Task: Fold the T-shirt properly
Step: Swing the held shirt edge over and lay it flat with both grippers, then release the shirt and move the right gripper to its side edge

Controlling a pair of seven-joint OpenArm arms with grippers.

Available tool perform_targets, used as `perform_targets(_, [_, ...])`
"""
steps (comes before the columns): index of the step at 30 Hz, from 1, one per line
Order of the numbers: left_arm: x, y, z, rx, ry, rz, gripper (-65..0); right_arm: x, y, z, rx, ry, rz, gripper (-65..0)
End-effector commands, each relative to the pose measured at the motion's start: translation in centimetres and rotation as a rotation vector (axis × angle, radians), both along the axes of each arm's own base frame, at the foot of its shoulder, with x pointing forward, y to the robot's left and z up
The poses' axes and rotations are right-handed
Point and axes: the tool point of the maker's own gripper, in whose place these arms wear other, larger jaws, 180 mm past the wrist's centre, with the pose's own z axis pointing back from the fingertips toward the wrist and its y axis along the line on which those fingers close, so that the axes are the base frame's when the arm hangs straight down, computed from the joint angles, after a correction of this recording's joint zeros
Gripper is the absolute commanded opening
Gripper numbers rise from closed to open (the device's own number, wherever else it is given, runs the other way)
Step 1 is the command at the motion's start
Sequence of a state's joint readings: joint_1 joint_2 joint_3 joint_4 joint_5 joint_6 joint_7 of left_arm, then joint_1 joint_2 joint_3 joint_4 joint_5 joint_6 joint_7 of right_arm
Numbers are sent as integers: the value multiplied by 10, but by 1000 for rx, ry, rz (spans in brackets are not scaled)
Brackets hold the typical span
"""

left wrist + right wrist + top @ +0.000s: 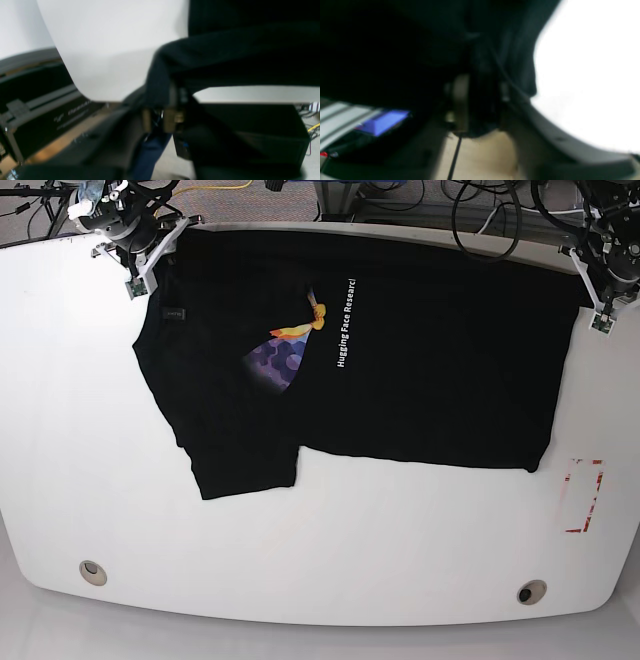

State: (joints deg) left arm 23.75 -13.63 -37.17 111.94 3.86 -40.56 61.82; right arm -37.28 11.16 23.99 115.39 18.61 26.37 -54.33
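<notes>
The left hand [597, 298] sits at the desk's two o'clock corner in the base view, right at the edge of the T-shirt [420, 360]. In the left wrist view its fingers [170, 117] stand just under a bunched ridge of black cloth, which drapes over and between them; the picture is too blurred to tell how wide they stand or whether they truly pinch the cloth.

The right hand [138, 265] is at the ten o'clock corner, at the T-shirt's other far corner. The right wrist view shows its fingers [461, 100] with dark fabric in and around the gap, but blur hides whether the cloth is gripped or how far apart they are.

The T-shirt lies spread flat on the white desk [320, 560], filling the far half from about ten to two o'clock. It is black and carries a coloured print [290, 345] with a line of white lettering beside it. One sleeve [245, 465] juts toward seven o'clock.

A red outlined marking [583, 495] sits on the desk near four o'clock, apart from the cloth.
</notes>
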Motion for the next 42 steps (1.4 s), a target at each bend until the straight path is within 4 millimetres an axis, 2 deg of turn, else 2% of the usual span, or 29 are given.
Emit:
perform_targets(1, [6,3,8,29,-16,-14,-408,5,-2,7,-6,-29,-1,-344])
perform_targets(3, [8,0,7,25,-13,-23,-329,4,0,6,1,-30,-5,-309])
perform_targets(6, [10,-4,6,20,-14,-36,-228,6,3,7,11,-38,-13,-308])
perform_targets(9, [15,-7,8,17,-25,-46,-190,8,5,7,14,-43,-13,-308])
perform_targets(26, [48,13,38,57,-104,64,-185,29,5,14,16,-96,-16,-308])
perform_targets(33, [67,4,43,47,-136,31,-190,30,5,14,16,-98,-16,-308])
perform_targets(39, [83,9,60,42,-212,53,-190,32,5,15,17,-104,-16,-308])
perform_targets(42, [84,12,65,8,-240,86,-190,34,5,16,17,-109,-16,-308])
